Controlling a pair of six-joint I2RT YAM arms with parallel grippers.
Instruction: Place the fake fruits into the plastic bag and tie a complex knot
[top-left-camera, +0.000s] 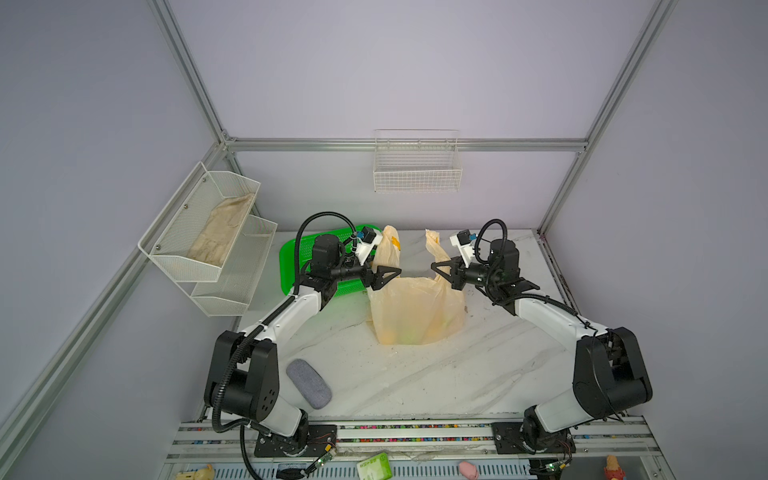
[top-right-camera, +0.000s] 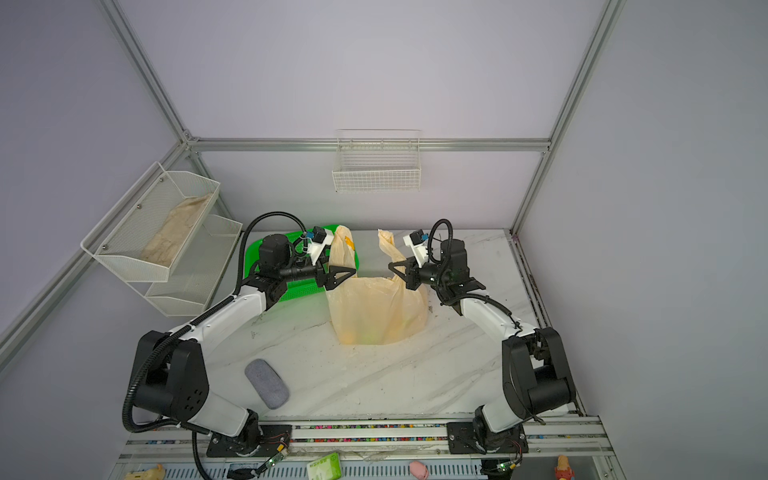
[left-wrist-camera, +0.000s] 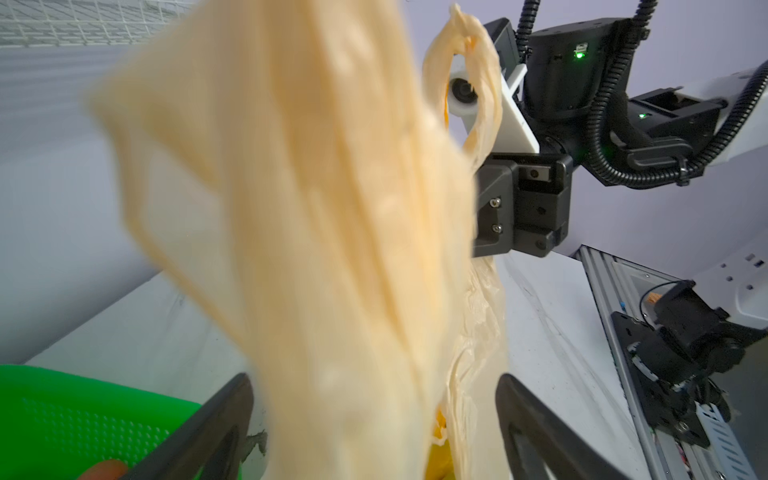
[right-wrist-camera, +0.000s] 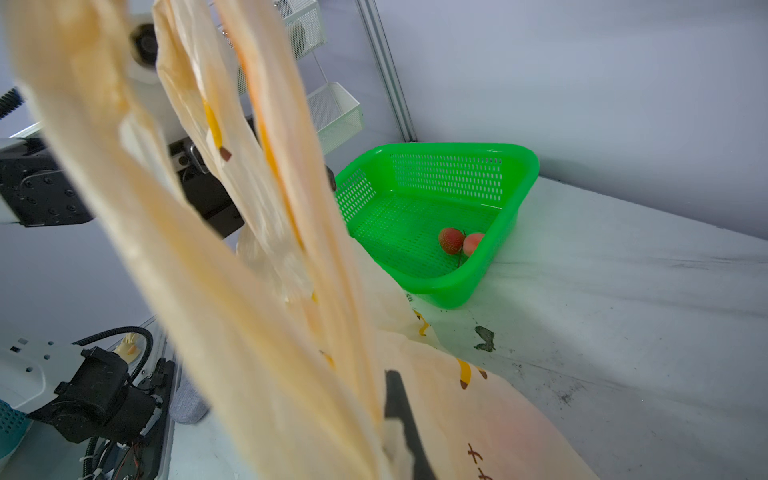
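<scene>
Honestly, nothing I could properly read. The plastic bag (right-wrist-camera: 498, 415) had some dark lettering (right-wrist-camera: 474, 454) in my right wrist view, but it was chopped off at the picture's edge. A small green packet (top-left-camera: 375, 466) at the front carried print, way too tiny to make out.
</scene>
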